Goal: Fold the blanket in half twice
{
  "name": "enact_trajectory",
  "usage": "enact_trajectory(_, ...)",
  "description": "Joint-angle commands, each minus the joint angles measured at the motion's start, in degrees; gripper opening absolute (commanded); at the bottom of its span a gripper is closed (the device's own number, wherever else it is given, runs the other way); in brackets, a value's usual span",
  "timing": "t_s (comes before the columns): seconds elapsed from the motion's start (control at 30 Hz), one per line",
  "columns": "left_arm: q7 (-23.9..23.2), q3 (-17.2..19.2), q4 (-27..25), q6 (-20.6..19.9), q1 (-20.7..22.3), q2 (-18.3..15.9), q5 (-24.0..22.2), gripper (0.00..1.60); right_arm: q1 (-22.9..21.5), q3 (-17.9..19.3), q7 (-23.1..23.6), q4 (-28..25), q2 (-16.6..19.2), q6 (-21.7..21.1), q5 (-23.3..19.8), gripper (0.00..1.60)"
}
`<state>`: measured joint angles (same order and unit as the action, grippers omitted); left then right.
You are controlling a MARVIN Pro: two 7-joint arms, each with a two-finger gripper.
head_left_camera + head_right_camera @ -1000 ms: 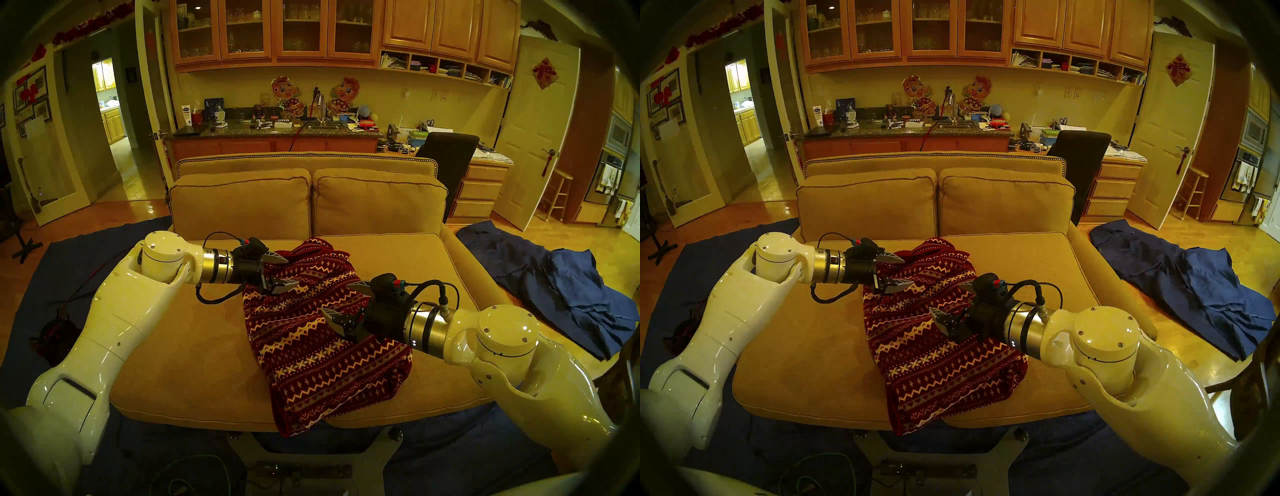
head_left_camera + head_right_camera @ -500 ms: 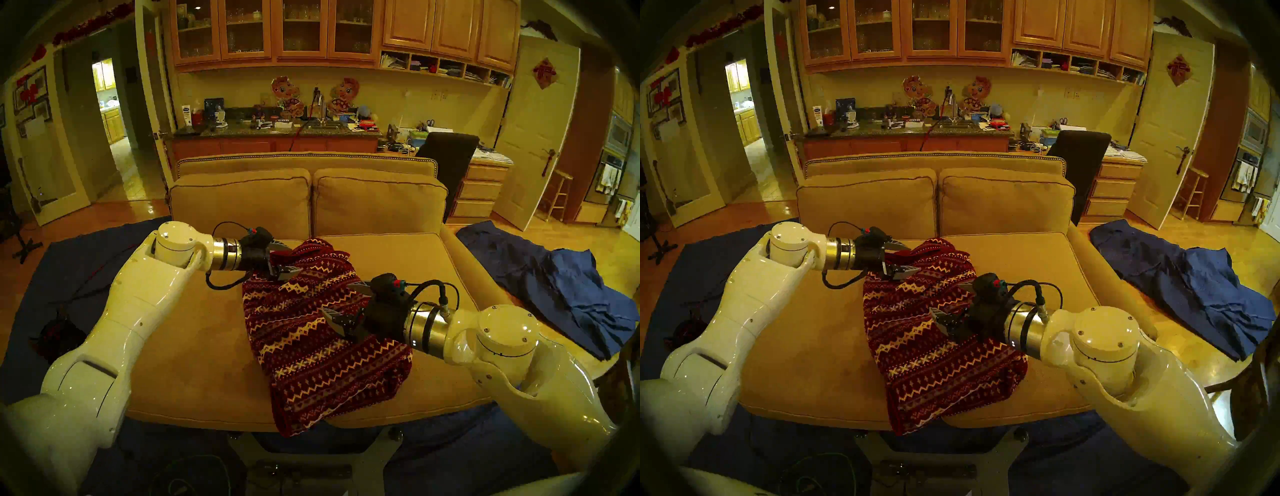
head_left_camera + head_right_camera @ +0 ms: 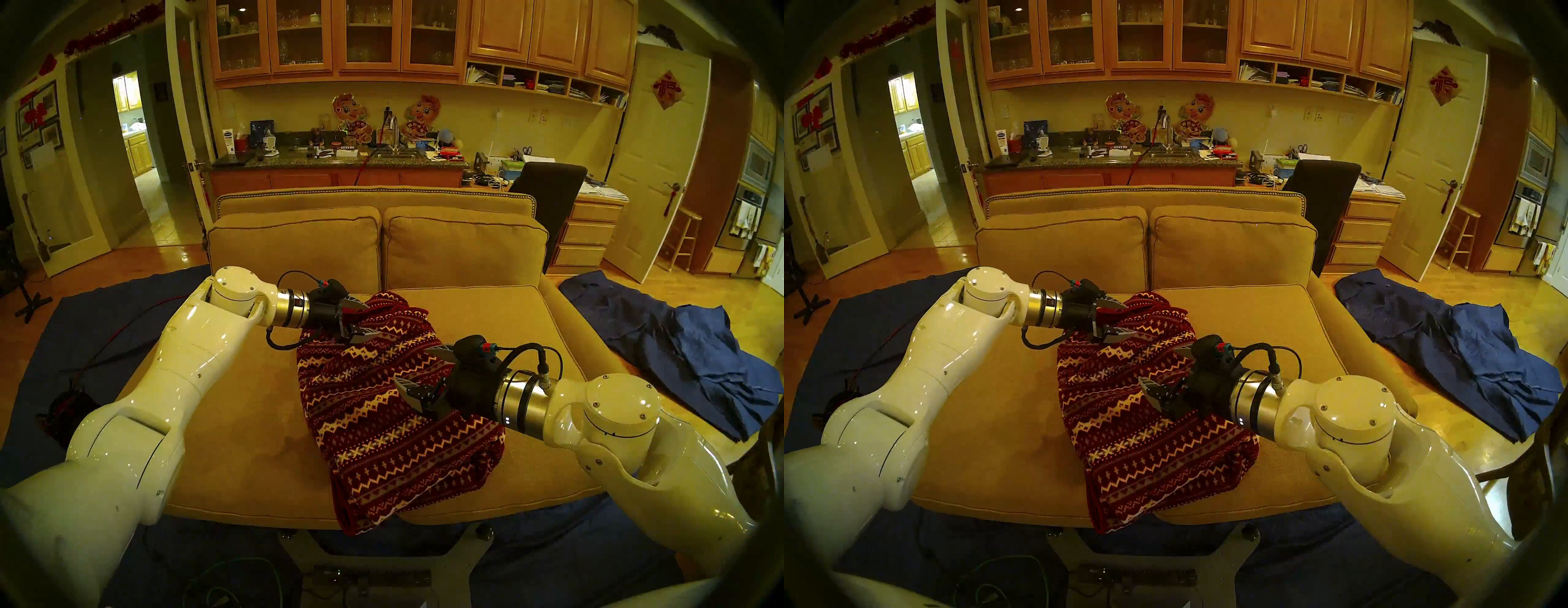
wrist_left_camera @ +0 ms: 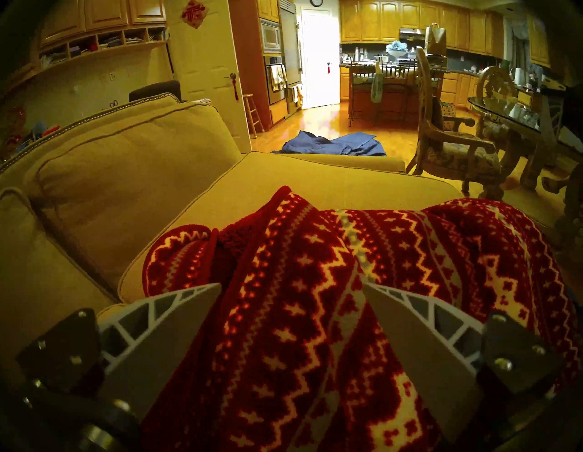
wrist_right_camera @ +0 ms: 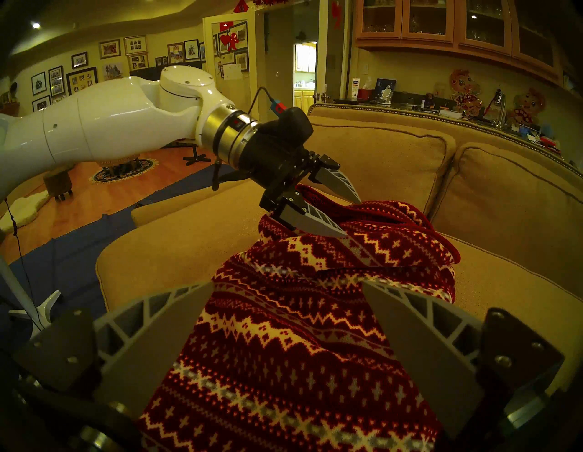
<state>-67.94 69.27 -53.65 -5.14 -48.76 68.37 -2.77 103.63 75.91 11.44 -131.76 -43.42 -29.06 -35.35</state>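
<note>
The blanket [image 3: 373, 429] [image 3: 1136, 441], dark red with cream and grey bands, lies bunched in a folded strip on the sofa seat [image 3: 237, 424]. Its near end hangs over the front edge. My left gripper [image 3: 370, 319] [image 3: 1128, 319] is open at the blanket's far left end. A raised fold of the blanket [image 4: 309, 315] lies between its fingers [image 4: 176, 315], and the right wrist view shows the left gripper [image 5: 352, 218] straddling that fold. My right gripper [image 3: 410, 364] [image 3: 1159, 364] hangs open just above the middle of the blanket [image 5: 284, 353], holding nothing.
The tan sofa's back cushions [image 3: 297, 250] stand right behind the blanket. A wrinkled blue cloth [image 3: 687, 365] lies on the floor to the right, and a dark blue sheet [image 3: 89, 335] covers the floor to the left. A wooden armchair [image 4: 451, 148] stands beyond the sofa's right end.
My left arm has reached forward and to the right, bringing its open gripper onto the blanket's far left fold. The right arm and the blanket have not moved.
</note>
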Motion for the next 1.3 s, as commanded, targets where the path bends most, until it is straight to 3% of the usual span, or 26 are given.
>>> enact_trajectory(0.0,-0.08,-0.01,4.36,1.61,6.51,3.28,1.40,1.60,-0.20,0.07,0.05,-0.49,-0.08,0.18,0.01,1.60)
enact_trajectory(0.6,-0.84,-2.66,20.79,5.96,15.24,8.91,4.95,1.60,-0.20,0.06,0.04,-0.49,-0.07,0.19,0.00,1.60)
enact_trajectory(0.63,-0.95,-2.80,21.87,6.43,15.71,9.16,5.11,1.44,-0.20,0.06,0.04,-0.50,-0.07,0.19,0.00,1.60)
enact_trajectory(0.67,-1.06,-2.96,22.77,6.85,16.05,9.32,5.29,1.18,-0.20,0.06,0.04,-0.50,-0.07,0.19,0.00,1.60)
enact_trajectory(0.7,-1.17,-3.09,23.68,7.29,16.43,9.49,5.44,0.72,-0.20,0.06,0.04,-0.50,-0.07,0.19,0.00,1.60)
enact_trajectory(0.83,-1.57,-3.34,26.88,8.94,17.85,9.81,5.91,0.24,-0.20,0.07,0.04,-0.51,-0.07,0.20,0.00,1.60)
enact_trajectory(0.87,-1.57,-3.43,27.66,9.49,18.20,9.86,6.07,0.00,-0.20,0.07,0.04,-0.51,-0.07,0.20,0.00,1.60)
enact_trajectory(1.17,0.45,-3.32,32.77,15.12,20.81,8.76,7.56,0.00,-0.19,0.07,0.03,-0.54,-0.06,0.22,0.00,1.60)
enact_trajectory(1.27,3.03,-3.62,33.92,17.22,21.21,8.15,8.84,0.00,-0.18,0.08,0.02,-0.55,-0.06,0.23,0.01,1.60)
